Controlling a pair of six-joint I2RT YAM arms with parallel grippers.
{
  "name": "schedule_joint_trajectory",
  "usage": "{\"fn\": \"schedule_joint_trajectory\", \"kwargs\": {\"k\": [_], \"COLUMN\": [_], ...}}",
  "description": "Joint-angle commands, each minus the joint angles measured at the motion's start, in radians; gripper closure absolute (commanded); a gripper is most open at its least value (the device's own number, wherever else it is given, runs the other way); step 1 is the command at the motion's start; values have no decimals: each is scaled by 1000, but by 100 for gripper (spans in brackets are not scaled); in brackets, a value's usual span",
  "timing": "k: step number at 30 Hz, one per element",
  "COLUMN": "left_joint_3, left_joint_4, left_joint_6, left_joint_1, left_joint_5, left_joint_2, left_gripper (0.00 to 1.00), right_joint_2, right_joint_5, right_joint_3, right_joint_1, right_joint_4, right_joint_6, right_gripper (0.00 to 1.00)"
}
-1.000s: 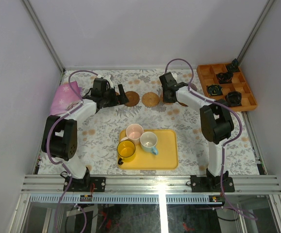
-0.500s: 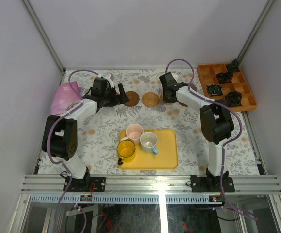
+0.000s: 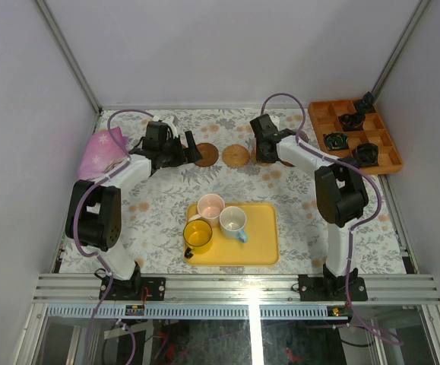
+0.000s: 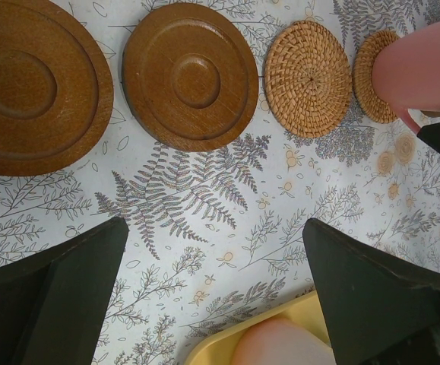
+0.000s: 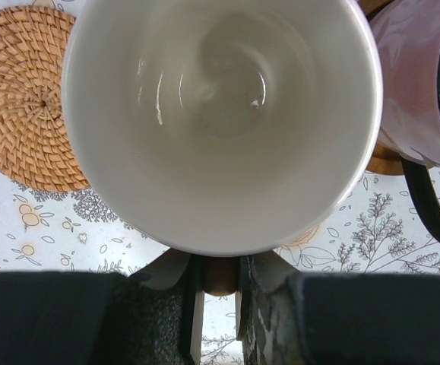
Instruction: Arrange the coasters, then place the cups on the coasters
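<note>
Yellow tray (image 3: 264, 245) holds the yellow cup (image 3: 197, 235), pale pink cup (image 3: 210, 205) and light blue cup (image 3: 232, 220). Left gripper (image 4: 213, 223) hangs spread open near two wooden coasters (image 4: 189, 72). Right gripper (image 5: 218, 275) clamps the salmon cup (image 5: 220, 114) by its handle, over a woven coaster (image 4: 371, 80), beside the mauve cup (image 5: 417, 76).

three cups (image 3: 210, 205) on tray (image 3: 261, 239), coasters (image 3: 207, 155) in row behind.

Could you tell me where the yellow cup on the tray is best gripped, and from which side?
Probably grip its handle, coming down from above on the near-left side. The yellow cup stands upright, and the handle sticks out toward the tray's near-left corner, clear of the pink cup and blue cup crowding its far and right sides.
</note>
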Motion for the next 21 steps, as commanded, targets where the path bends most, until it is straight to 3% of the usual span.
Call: {"fn": "schedule_joint_trajectory", "kwargs": {"k": [1,2,4,6,8,16,21], "left_joint_3": [20,18,18,16,14,14,17], "left_joint_4": [14,15,14,14,16,16,18], "left_joint_6": [3,2,1,1,3,3,4], "left_joint_1": [3,2,2,3,1,2,1], "left_joint_5": [15,14,14,14,15,10,10], "left_joint_2": [8,7,8,8,5,2,5], "left_gripper": [0,0,0,0,0,0,0], "right_joint_2": [-91,-89,-80,-69,-64,-67,-90], "right_joint_5": [20,15,10,6,1,0,-7], "right_joint_3": [-8,-9,-1,10,16,14,0], "right_joint_1": [1,1,0,1,0,1,1], "right_joint_4": [10,12,8,2,-1,-9,-11], "right_joint_6": [13,11,9,9,9,11,16], "right_gripper": [100,99,88,65,52,40,26]}}
